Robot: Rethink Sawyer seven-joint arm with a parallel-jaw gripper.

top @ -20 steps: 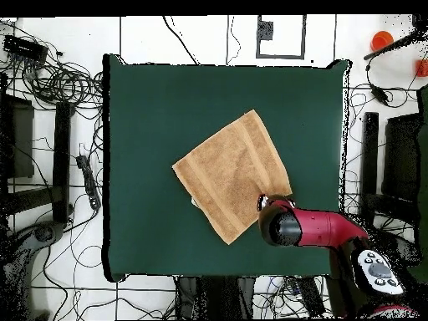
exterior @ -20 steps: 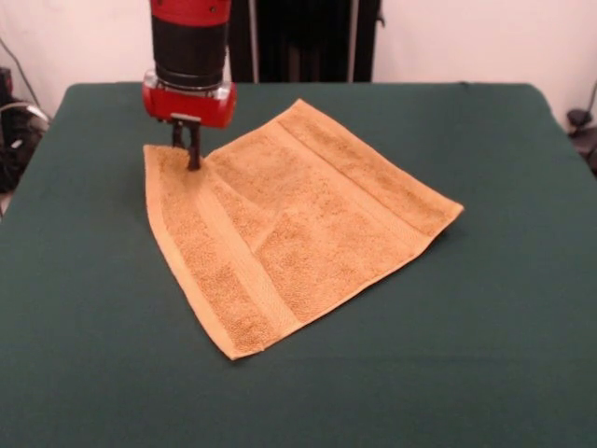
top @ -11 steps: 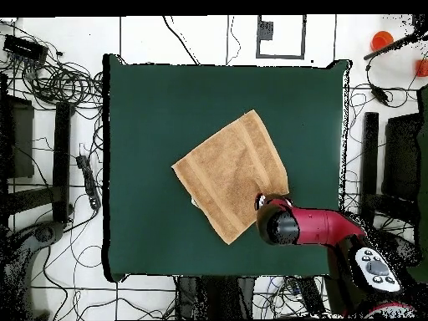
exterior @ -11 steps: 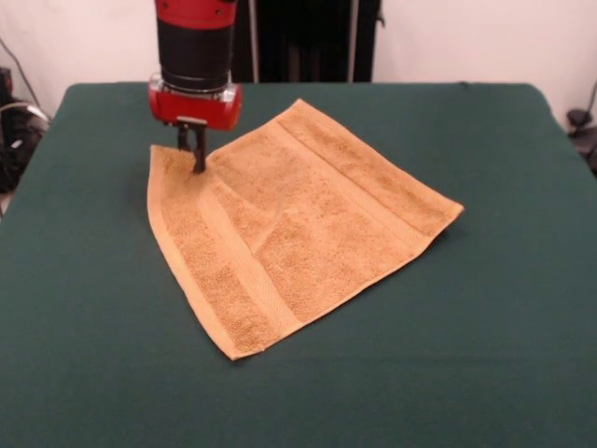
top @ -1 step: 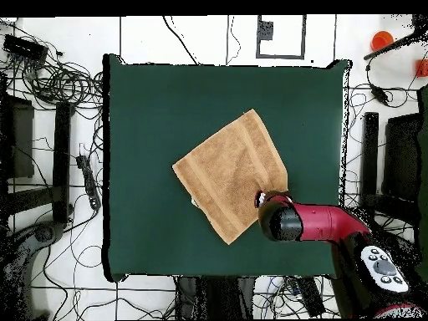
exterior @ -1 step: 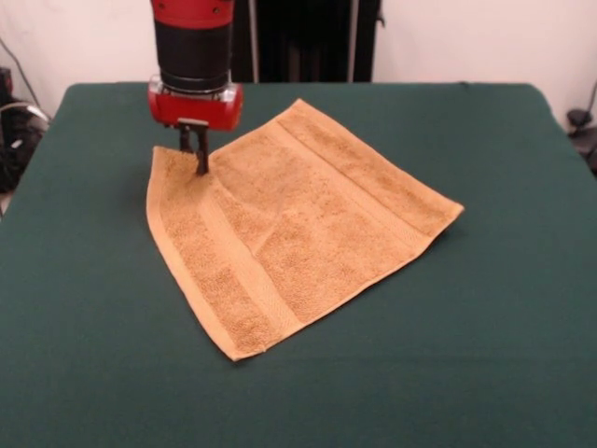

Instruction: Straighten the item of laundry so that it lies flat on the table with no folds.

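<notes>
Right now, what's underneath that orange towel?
The towel lies on the green table, which shows all around it. It is spread open, with no cloth folded beneath. The hand pinches its corner.

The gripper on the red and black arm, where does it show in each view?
Front view: the gripper is upper left, its tips on the golden-tan terry towel's left corner.
Overhead view: only a glimpse of the gripper right of centre, at the towel's right corner.
Shared landmark: that towel corner.
</notes>
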